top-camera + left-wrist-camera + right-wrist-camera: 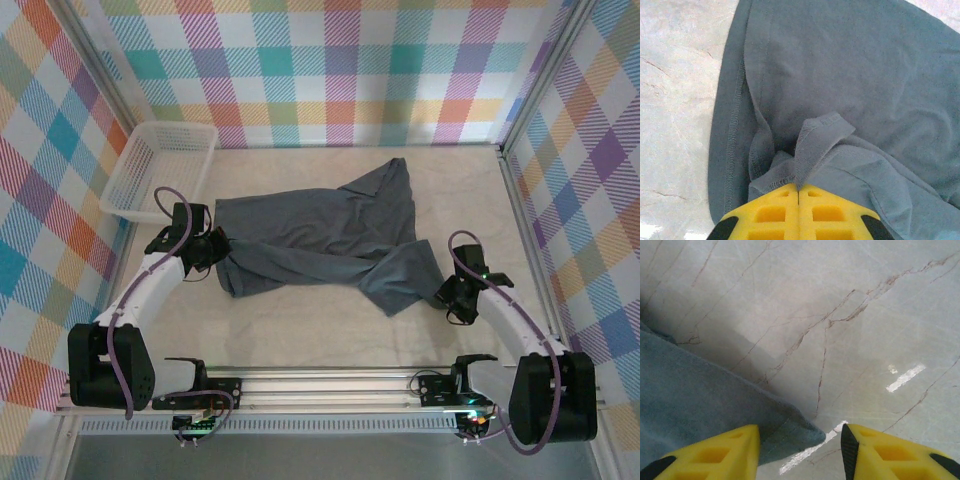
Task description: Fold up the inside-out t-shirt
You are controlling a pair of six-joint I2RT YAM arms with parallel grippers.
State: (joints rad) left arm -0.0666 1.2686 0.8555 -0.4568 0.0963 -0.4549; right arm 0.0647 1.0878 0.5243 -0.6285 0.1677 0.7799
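Observation:
The slate blue-grey t-shirt [320, 240] lies crumpled across the middle of the table, seams showing outward. At its left edge my left gripper [212, 246] is shut on a pinched fold of hem [812, 145], its yellow fingers [775, 212] pressed together. My right gripper [450, 293] sits at the shirt's lower right corner and stands open. A corner of the fabric [790, 432] lies loose on the table between its yellow fingers [720, 455], touching the left one and apart from the right one.
A white mesh basket [165, 170] stands at the back left by the wall. Checked walls close the table on three sides. The pale marbled tabletop [840, 315] lies bare to the right of the shirt corner and in front of the shirt.

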